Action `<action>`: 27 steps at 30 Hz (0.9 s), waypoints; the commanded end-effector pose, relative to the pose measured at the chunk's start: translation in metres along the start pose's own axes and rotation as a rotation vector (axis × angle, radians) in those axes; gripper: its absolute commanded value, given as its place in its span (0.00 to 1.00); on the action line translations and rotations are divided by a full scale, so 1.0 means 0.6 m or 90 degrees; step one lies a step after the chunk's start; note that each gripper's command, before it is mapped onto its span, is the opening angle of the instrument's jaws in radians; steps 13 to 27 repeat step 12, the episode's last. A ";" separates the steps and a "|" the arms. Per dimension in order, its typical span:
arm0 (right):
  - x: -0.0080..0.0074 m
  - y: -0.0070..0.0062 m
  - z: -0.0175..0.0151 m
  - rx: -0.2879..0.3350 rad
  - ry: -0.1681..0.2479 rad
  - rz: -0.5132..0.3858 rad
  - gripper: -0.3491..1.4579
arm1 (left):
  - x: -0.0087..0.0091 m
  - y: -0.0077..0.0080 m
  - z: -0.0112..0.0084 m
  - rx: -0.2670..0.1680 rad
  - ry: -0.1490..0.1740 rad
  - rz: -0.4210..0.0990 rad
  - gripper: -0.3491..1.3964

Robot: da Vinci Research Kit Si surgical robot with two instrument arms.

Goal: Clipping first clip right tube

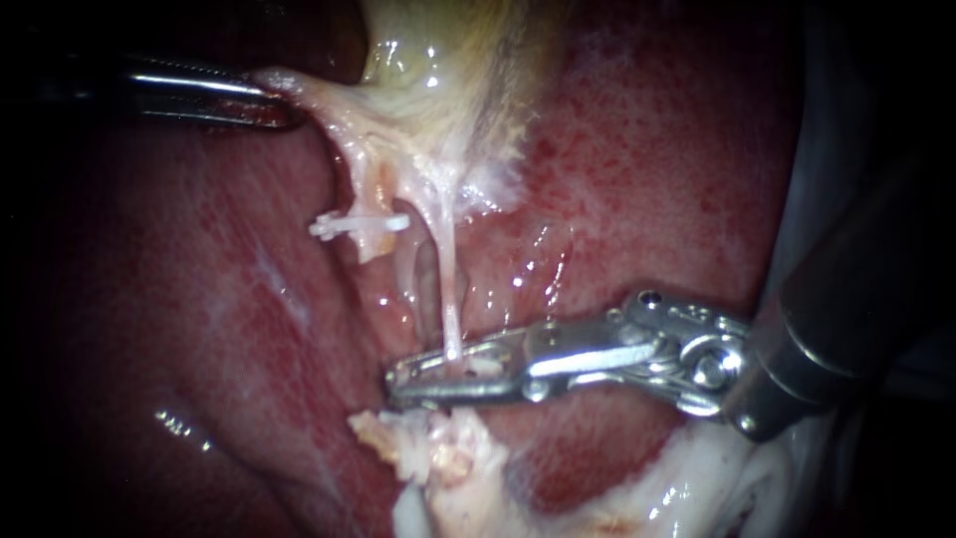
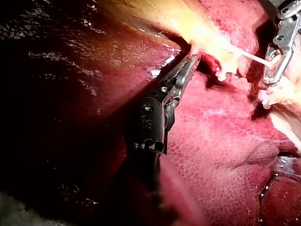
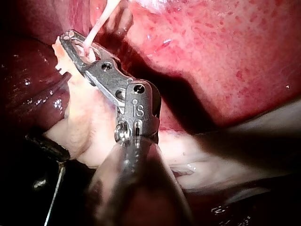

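Pale and thin, the right tube (image 1: 450,299) runs up and down; our right instrument (image 1: 398,387) lies across, jaws squeezed on it.

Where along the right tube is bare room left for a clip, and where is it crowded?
Free: the bare stretch of right tube between the gallbladder and the right instrument, with open liver beside it. Crowded: toward the left tube, whose clip sits close alongside.

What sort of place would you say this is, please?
Likely a surgical bench: exposed liver and gallbladder, a white clip on a pale tube, and the slender left instrument and right instrument working on them.
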 end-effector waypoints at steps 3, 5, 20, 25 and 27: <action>-0.0003 0.0003 0.0000 0.001 -0.005 0.003 0.00 | 0.0000 0.0000 0.0000 0.000 0.000 0.000 0.00; -0.0006 0.0006 0.0000 -0.001 -0.004 0.003 0.00 | 0.0000 0.0000 0.0000 0.000 0.000 0.000 0.00; -0.0010 0.0012 -0.0001 0.004 -0.008 0.002 0.00 | -0.0001 -0.0004 0.0002 0.000 0.000 0.000 0.00; -0.0010 0.0012 -0.0001 0.004 -0.008 0.002 0.00 | -0.0001 -0.0004 0.0002 0.000 0.000 0.000 0.00; -0.0010 0.0012 -0.0001 0.004 -0.008 0.002 0.00 | -0.0001 -0.0004 0.0002 0.000 0.000 0.000 0.00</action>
